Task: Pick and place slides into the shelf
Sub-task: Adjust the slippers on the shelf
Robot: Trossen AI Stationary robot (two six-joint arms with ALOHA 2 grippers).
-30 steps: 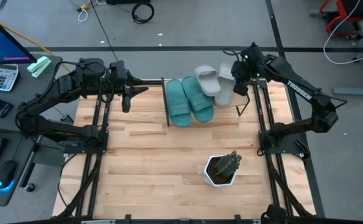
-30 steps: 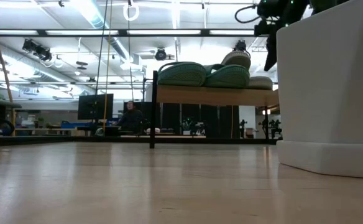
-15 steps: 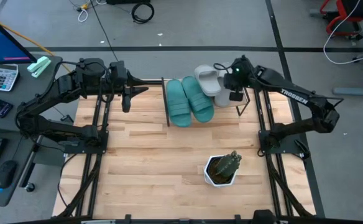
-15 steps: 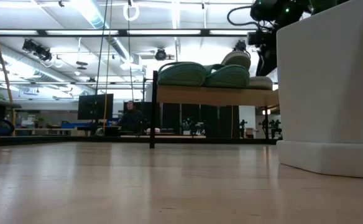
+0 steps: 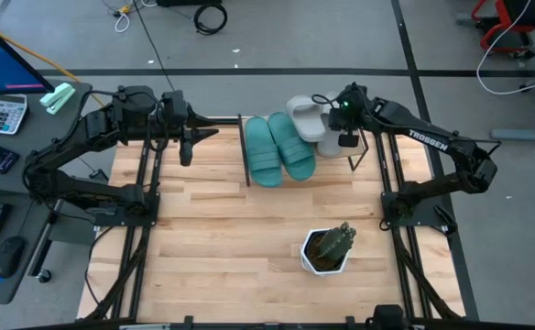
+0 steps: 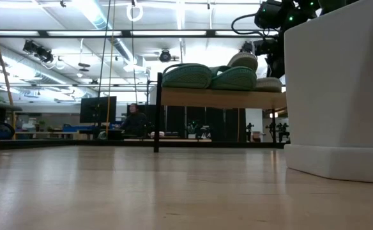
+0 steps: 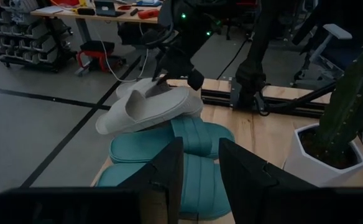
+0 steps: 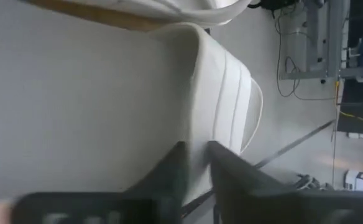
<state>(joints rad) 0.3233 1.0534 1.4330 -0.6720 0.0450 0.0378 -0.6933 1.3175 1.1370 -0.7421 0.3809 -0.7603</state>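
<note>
Closing on the rim of the second grey slide with the right pincer [image 8: 197, 163], the two dark fingers [image 8: 172, 165] standing almost pressed together with only the thin pale edge between them. In the left wrist view, meeting this same slide [image 7: 147, 111] behind the upper one with the right pincer [image 7: 161, 76], coming down on it from above. In the high view, hanging with the right pincer [image 5: 333, 117] over the grey pair, right at the edge of the second grey slide.

Lying directly under the pincer, the second grey slide [image 5: 330, 144], partly covered by the arm. Leaning tilted on its neighbours, the upper grey slide [image 6: 243, 61], not flat on the plank. Resting just beside the grey pair, on the side away from the right arm's base, the two teal slides [image 5: 278, 148], side by side on the shelf [image 6: 221, 98].

Showing white lettering [image 5: 424, 138] along the right forearm, behind the pincer, reading TROSSEN.

Standing well apart from the pincer, toward the near edge of the tabletop [image 5: 212, 238], a white pot [image 5: 324, 258] with a cactus [image 5: 337, 238].

Waiting far across from the right pincer, beyond the teal slides, the left pincer [image 5: 187, 148], its fingers [image 7: 166, 171] standing a little spread and gripping nothing.
</note>
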